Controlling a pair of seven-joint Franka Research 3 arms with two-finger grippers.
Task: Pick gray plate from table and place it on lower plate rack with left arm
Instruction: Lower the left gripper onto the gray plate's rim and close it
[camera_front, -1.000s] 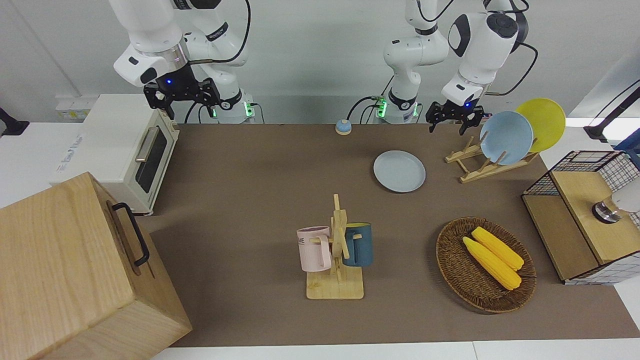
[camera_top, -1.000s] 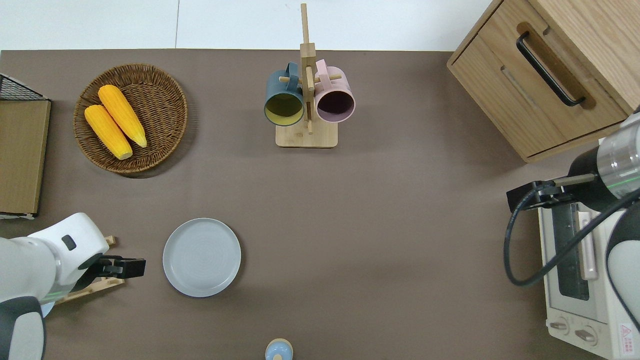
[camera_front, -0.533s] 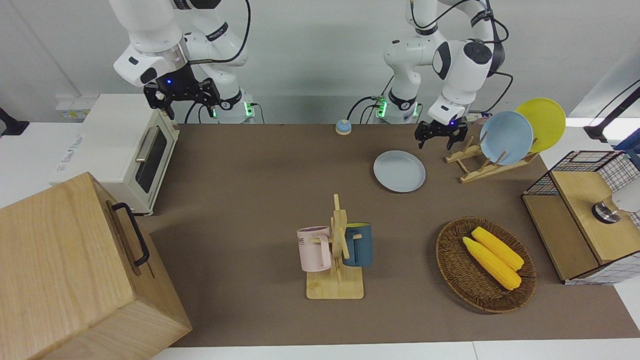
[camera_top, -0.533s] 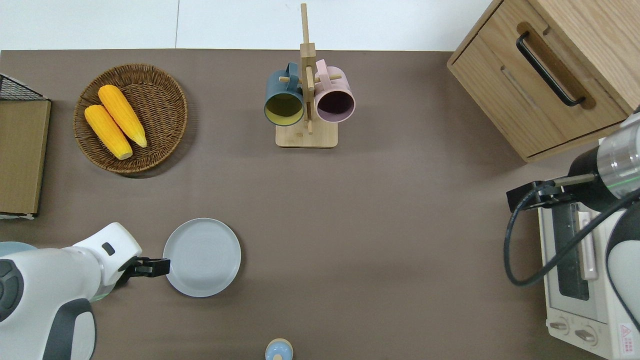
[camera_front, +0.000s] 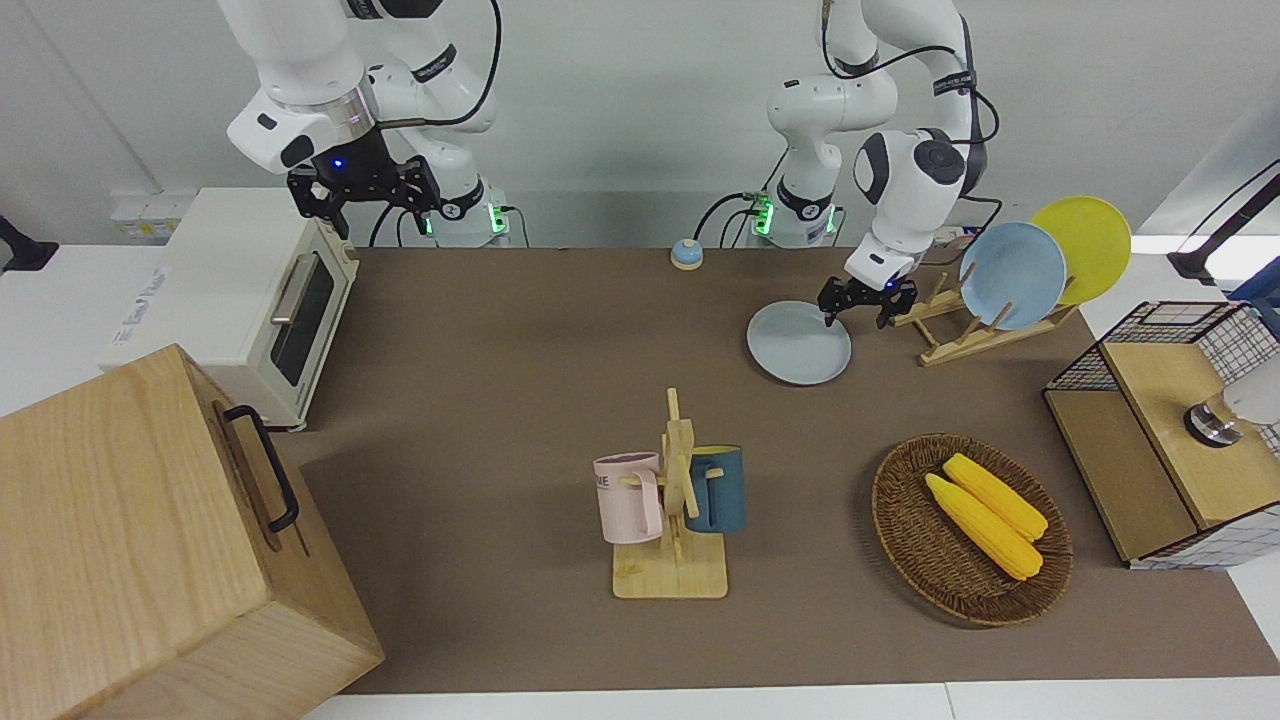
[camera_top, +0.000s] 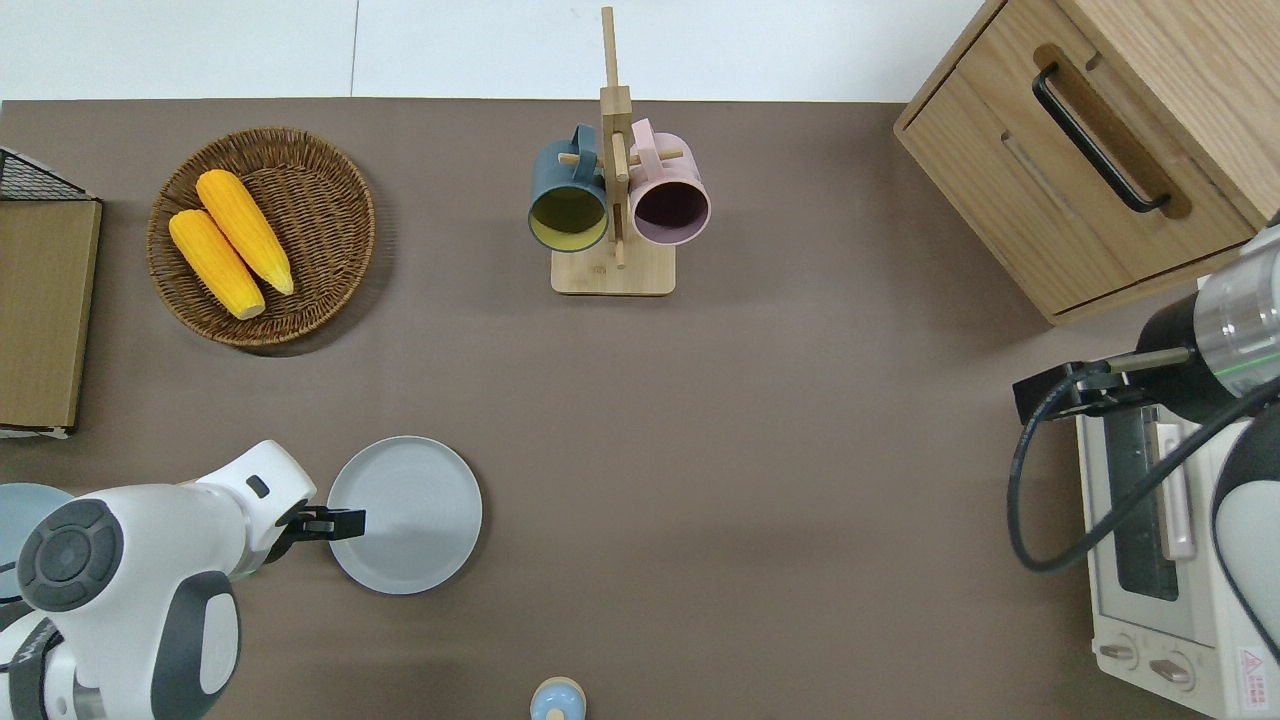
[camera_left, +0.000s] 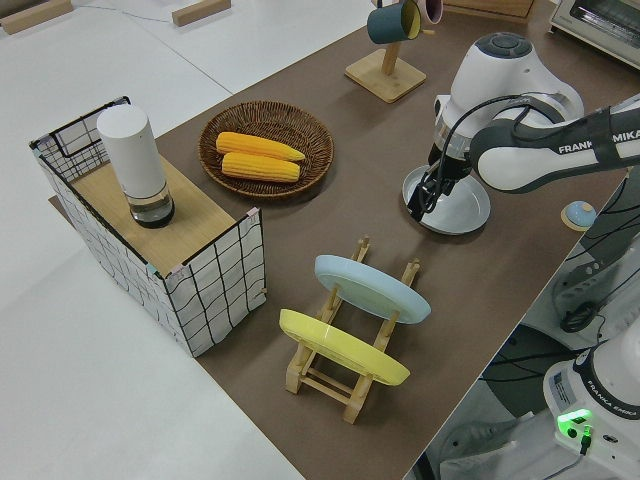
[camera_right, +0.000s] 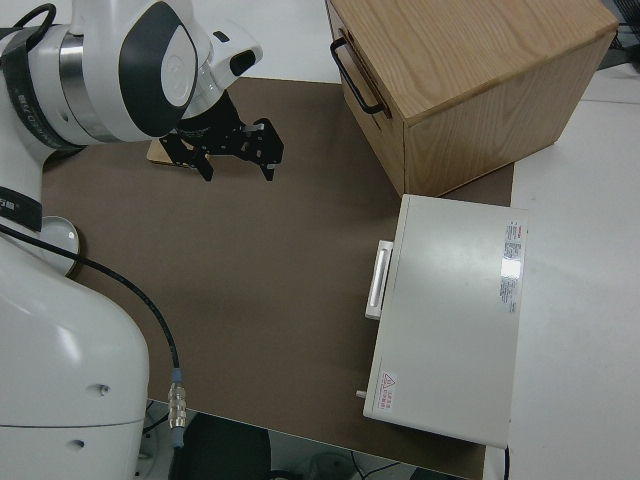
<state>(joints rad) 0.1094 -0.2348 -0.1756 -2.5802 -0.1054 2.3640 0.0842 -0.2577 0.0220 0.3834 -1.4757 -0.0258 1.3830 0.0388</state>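
The gray plate (camera_front: 798, 343) lies flat on the brown mat and also shows in the overhead view (camera_top: 404, 515) and the left side view (camera_left: 447, 200). My left gripper (camera_front: 857, 308) is open and low over the plate's rim on the side toward the rack; it also shows in the overhead view (camera_top: 335, 521) and the left side view (camera_left: 425, 195). The lower plate rack (camera_front: 960, 330) stands beside the plate toward the left arm's end and holds a sky-blue plate (camera_front: 1012, 275) and a yellow plate (camera_front: 1085, 248). The right arm is parked, its gripper (camera_front: 365, 195) open.
A mug stand (camera_front: 672, 500) with a pink and a dark blue mug stands mid-table. A wicker basket (camera_front: 900, 520) holds two corn cobs. A wire shelf (camera_front: 1165, 430), a toaster oven (camera_front: 250, 290), a wooden cabinet (camera_front: 150, 540) and a small bell (camera_front: 686, 254) line the table's edges.
My left gripper has come down over the gray plate's rim. The plate and the right arm have not moved.
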